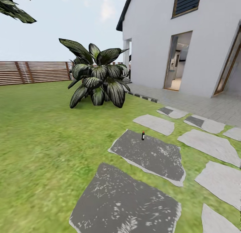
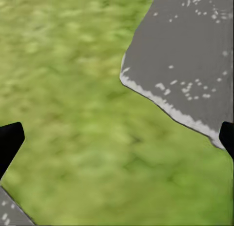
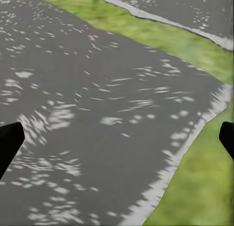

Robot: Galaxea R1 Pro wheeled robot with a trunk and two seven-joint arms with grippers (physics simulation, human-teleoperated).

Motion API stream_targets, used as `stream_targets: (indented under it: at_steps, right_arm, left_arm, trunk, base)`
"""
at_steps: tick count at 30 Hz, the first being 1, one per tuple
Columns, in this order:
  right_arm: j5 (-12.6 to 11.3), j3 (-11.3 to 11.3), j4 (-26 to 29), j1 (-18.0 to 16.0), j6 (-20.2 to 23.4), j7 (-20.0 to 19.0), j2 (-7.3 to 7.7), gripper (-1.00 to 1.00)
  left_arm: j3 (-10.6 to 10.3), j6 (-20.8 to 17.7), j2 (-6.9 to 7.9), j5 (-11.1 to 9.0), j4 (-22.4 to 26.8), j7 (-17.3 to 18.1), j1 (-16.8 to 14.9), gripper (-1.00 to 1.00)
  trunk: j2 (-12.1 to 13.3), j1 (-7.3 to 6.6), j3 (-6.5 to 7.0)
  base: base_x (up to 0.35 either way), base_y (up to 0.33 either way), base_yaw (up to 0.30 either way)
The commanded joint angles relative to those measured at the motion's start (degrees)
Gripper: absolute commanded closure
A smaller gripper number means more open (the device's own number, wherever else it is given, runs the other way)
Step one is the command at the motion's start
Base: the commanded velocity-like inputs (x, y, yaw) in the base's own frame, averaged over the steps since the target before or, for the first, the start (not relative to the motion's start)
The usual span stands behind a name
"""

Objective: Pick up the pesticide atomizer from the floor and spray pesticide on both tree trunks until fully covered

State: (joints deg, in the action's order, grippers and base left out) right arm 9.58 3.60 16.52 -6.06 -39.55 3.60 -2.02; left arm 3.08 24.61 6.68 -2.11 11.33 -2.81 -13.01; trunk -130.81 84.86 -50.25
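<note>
Atomizer (image 1: 143, 136) upright on dark stepping stone (image 1: 150, 157); left gripper (image 2: 117, 138) and right gripper (image 3: 117, 141) spread

Bright, even daylight without cast shadows; both wrist views look blurred.

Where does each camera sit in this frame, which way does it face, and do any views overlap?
Head view: from the robot's head, forward and down across the lawn to the pesticide atomizer upright on a dark stepping stone, shrub and house beyond; no body part noted.
Left wrist view: above grass and a stone edge; left hand open, fingertips at the frame sides.
Right wrist view: above a dark stone; right hand open.
Shared: all three views show grass and dark paving.
</note>
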Motion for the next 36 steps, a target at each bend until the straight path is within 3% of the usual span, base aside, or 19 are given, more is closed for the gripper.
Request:
stream_targets:
  at_steps: [1, 13, 36]
  right_arm:
    - [0.0, 0.0, 0.0, 0.0, 0.0, 0.0, 0.02, -1.00]
    - [0.0, 0.0, 0.0, 0.0, 0.0, 0.0, 0.00, -1.00]
    - [0.0, 0.0, 0.0, 0.0, 0.0, 0.0, 0.00, -1.00]
  left_arm:
    - [0.0, 0.0, 0.00, 0.0, 0.0, 0.0, 0.0, -1.00]
    - [0.0, 0.0, 0.00, 0.0, 0.0, 0.0, 0.0, -1.00]
    - [0.0, 0.0, 0.00, 0.0, -0.1, 0.0, 0.0, -1.00]
  trunk:
    - [0.0, 0.00, 0.00]
    - [0.0, 0.00, 0.00]
    - [0.0, 0.00, 0.00]
  base:
    - [0.339, 0.000, -0.261]
    - [0.339, 0.000, -0.242]
    - [0.339, 0.000, -0.007]
